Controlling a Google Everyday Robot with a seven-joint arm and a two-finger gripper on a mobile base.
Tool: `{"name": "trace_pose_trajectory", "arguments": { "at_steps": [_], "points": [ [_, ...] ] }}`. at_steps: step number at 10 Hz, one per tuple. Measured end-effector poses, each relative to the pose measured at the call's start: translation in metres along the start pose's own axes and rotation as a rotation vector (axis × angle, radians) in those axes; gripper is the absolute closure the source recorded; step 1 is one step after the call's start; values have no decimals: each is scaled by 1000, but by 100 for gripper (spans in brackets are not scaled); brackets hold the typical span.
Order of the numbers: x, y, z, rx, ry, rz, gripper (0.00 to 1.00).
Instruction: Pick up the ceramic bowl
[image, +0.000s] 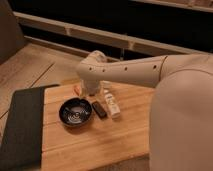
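The ceramic bowl is small, round and glossy black with pale swirls inside. It sits upright on the wooden table, left of centre. My white arm reaches in from the right, and its wrist end bends down behind the bowl. The gripper hangs below that wrist, just behind and to the right of the bowl, above the table. It is mostly hidden by the arm and holds nothing that I can see.
A small flat black block lies right of the bowl, with a white packet beside it. A small orange thing lies behind the bowl. A dark mat covers the table's left end. My arm's bulk fills the right side.
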Motion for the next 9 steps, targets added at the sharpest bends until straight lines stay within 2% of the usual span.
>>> {"name": "trace_pose_trajectory", "arguments": {
  "at_steps": [1,2,5,9],
  "points": [
    [3,1,13,0,30,-6,35],
    [7,6,32,-3,79,-18,35],
    [15,9,62,21,166,-54,35],
    [21,-1,85,61,254,-56,35]
  ]
}}
